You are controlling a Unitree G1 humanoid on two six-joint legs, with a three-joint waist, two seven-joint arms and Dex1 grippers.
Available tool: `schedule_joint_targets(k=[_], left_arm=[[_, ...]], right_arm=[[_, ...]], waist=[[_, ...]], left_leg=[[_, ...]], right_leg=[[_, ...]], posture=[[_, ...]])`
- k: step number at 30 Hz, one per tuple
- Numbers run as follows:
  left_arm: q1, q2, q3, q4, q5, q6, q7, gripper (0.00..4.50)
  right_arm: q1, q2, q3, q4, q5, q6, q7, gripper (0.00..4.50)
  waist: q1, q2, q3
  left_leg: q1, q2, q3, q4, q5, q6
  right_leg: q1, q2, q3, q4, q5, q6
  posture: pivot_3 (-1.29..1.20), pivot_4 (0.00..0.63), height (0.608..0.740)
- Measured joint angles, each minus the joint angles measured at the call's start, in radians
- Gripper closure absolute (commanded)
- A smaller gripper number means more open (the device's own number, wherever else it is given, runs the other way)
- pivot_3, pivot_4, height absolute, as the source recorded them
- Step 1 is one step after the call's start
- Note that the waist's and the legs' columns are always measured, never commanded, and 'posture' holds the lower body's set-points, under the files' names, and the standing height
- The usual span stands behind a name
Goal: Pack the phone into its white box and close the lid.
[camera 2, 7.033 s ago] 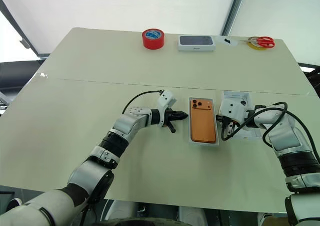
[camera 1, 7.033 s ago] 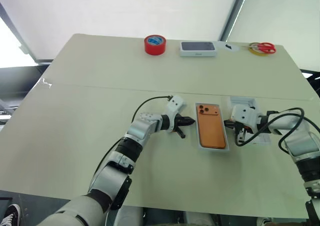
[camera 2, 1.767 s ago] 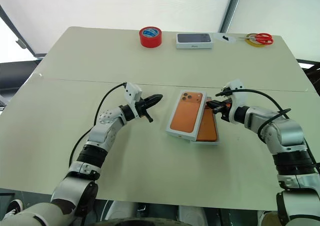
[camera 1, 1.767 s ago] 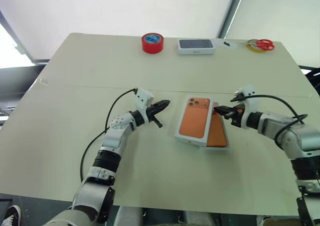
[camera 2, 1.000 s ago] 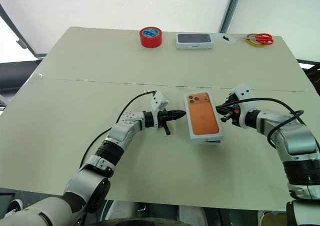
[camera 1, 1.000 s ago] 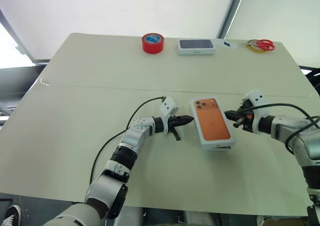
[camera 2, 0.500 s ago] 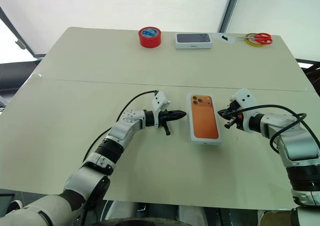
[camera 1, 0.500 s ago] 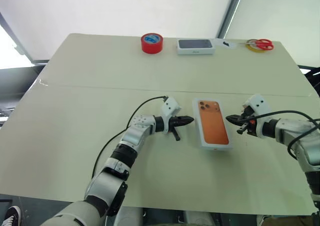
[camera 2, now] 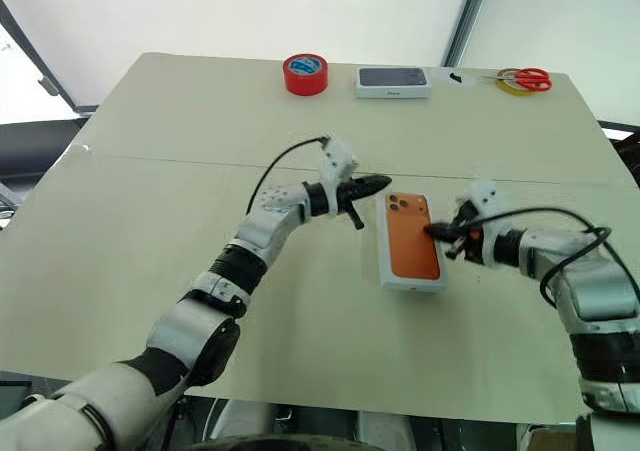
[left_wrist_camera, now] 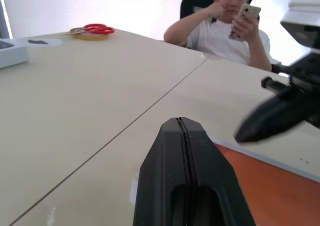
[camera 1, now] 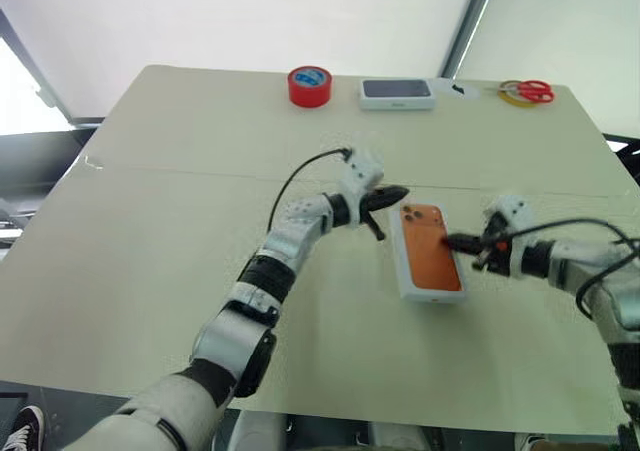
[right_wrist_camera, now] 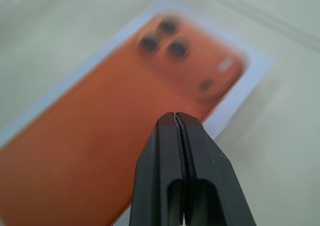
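Note:
The lid, white with an orange phone picture on its top, lies flat over the white box in the middle of the table. The phone and the box's inside are hidden under it. My left gripper is shut and empty, level, with its tip just above the lid's far left corner. My right gripper is shut and empty too. It reaches in from the right, tip over the lid's right edge and above the orange top. I cannot tell whether it touches. In the left wrist view the right gripper hangs over the lid.
At the table's far edge stand a red tape roll, a dark-topped white box and red scissors on a yellow tape roll. A seated person holding a phone is beyond the table's right side.
My left gripper has risen and moved right, to the lid's far left corner. The right gripper's tip has slid left, from beside the lid to over its right edge. The lid lies still.

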Motion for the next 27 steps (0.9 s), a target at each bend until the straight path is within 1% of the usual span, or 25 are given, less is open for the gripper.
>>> schedule_joint_targets(k=[1, 3, 6, 7, 9, 11, 12, 14, 15, 16, 19, 20, 23, 25, 27], left_arm=[[0.001, -0.004, -0.013, 0.061, 0.022, -0.008, 0.001, 4.5], [-0.012, -0.004, -0.019, 0.101, 0.043, -0.041, 0.0, 4.5], [-0.024, 0.009, -0.036, 0.129, 0.071, -0.055, -0.016, 4.5], [-0.024, 0.01, -0.026, 0.13, 0.062, -0.046, -0.029, 4.25], [-0.017, 0.022, 0.031, 0.122, 0.004, 0.009, -0.083, 3.66], [0.011, 0.054, 0.06, 0.081, -0.033, 0.029, -0.129, 2.72], [0.029, 0.073, 0.073, 0.051, -0.041, 0.031, -0.139, 2.15], [0.064, 0.114, 0.086, -0.032, -0.057, 0.042, -0.147, 1.16], [0.095, 0.15, 0.092, -0.108, -0.061, 0.05, -0.147, 0.68], [0.124, 0.189, 0.108, -0.18, -0.069, 0.056, -0.15, 0.3], [0.232, 0.318, 0.153, -0.402, -0.084, 0.085, -0.145, 0.3], [0.276, 0.362, 0.175, -0.477, -0.115, 0.136, -0.152, 0.3], [0.435, 0.508, 0.254, -0.66, -0.188, 0.252, -0.184, 0.3], [0.548, 0.597, 0.306, -0.757, -0.213, 0.29, -0.193, 0.3], [0.645, 0.664, 0.362, -0.83, -0.234, 0.311, -0.202, 0.3]], right_arm=[[0.024, -0.018, 0.005, -0.021, -0.014, -0.028, 0.01, 4.47], [0.049, -0.029, 0.022, -0.046, -0.052, -0.065, 0.014, 4.47], [0.056, -0.032, 0.06, -0.063, -0.103, -0.088, -0.005, 4.47], [0.048, -0.032, 0.066, -0.064, -0.11, -0.082, -0.009, 4.24], [0.013, -0.006, 0.05, -0.051, -0.073, -0.015, -0.011, 3.63], [-0.024, 0.05, 0.03, -0.024, -0.035, 0.033, -0.021, 2.69], [-0.035, 0.067, 0.027, -0.021, -0.03, 0.038, -0.031, 2.13], [-0.056, 0.076, 0.02, -0.01, -0.028, 0.043, -0.048, 1.13], [-0.071, 0.091, 0.006, 0.001, -0.02, 0.05, -0.057, 1.08], [-0.079, 0.102, -0.009, 0.005, -0.009, 0.051, -0.065, 1.08], [-0.096, 0.111, -0.035, 0.02, -0.007, 0.036, -0.081, 1.08], [-0.101, 0.119, -0.043, 0.034, -0.007, 0.006, -0.076, 1.08], [-0.097, 0.141, -0.053, 0.095, -0.061, -0.171, -0.083, 1.08], [-0.092, 0.12, -0.053, 0.138, -0.056, -0.198, -0.021, 1.08], [-0.078, 0.098, -0.065, 0.171, -0.054, -0.252, 0.033, 1.08]], waist=[[-0.001, 0.0, 0.0], [-0.006, -0.002, -0.001], [-0.012, -0.003, -0.003], [-0.012, -0.004, -0.005], [-0.014, -0.007, -0.007], [-0.022, -0.006, -0.007], [-0.022, -0.005, -0.007], [-0.019, -0.005, -0.006], [-0.02, -0.005, -0.006], [-0.021, -0.005, -0.006], [-0.022, -0.004, -0.006], [-0.022, -0.004, -0.006], [-0.028, -0.003, -0.006], [-0.027, -0.002, -0.005], [-0.022, -0.001, -0.005]], left_leg=[[0.001, 0.0, -0.001, 0.0, -0.001, 0.002], [0.003, 0.001, -0.002, 0.0, -0.002, 0.003], [0.015, 0.001, -0.002, -0.002, -0.003, 0.006], [0.015, 0.001, -0.002, -0.002, -0.004, 0.006], [0.015, 0.002, -0.003, -0.002, -0.003, 0.005], [0.014, 0.002, -0.003, -0.002, -0.003, 0.005], [0.012, 0.002, -0.003, -0.003, -0.002, 0.004], [0.01, 0.002, -0.003, -0.003, 0.001, -0.002], [0.009, 0.002, -0.002, -0.004, 0.001, -0.003], [0.009, 0.002, -0.002, -0.004, 0.001, -0.003], [0.009, 0.002, -0.002, -0.005, 0.001, -0.003], [0.009, 0.002, -0.002, -0.005, 0.001, -0.003], [0.009, 0.001, -0.002, -0.005, 0.0, -0.001], [0.009, 0.001, -0.002, -0.005, -0.001, 0.001], [0.009, 0.001, -0.002, -0.005, -0.002, 0.002]], right_leg=[[0.001, 0.0, 0.0, 0.0, 0.0, 0.0], [0.004, 0.001, 0.0, 0.0, 0.0, 0.0], [0.016, 0.0, 0.0, -0.003, 0.0, 0.0], [0.017, 0.0, 0.0, -0.004, 0.0, 0.0], [0.016, 0.0, 0.0, -0.004, 0.0, 0.0], [0.015, 0.0, 0.0, -0.003, 0.0, 0.0], [0.012, 0.0, 0.0, -0.002, 0.0, 0.0], [0.009, 0.0, 0.0, -0.002, 0.0, 0.0], [0.009, 0.0, 0.001, -0.002, 0.0, 0.0], [0.008, 0.0, 0.001, -0.002, 0.0, 0.0], [0.008, 0.0, 0.001, -0.002, 0.0, 0.0], [0.008, 0.0, 0.001, -0.002, 0.0, 0.0], [0.009, -0.001, 0.001, -0.002, 0.0, 0.0], [0.009, -0.002, 0.001, -0.002, 0.0, 0.0], [0.009, -0.003, 0.001, -0.002, 0.0, 0.0]], posture=[[0.0, 0.15, 0.74], [0.0, 0.15, 0.74], [0.0, 0.15, 0.74], [0.0, 0.15, 0.74], [0.0, 0.15, 0.74], [0.0, 0.15, 0.74], [0.0, 0.15, 0.74], [0.0, 0.15, 0.74], [0.0, 0.15, 0.74], [0.0, 0.15, 0.74], [0.0, 0.15, 0.74], [0.0, 0.15, 0.74], [0.0, 0.15, 0.74], [0.0, 0.15, 0.74], [0.0, 0.15, 0.74]])
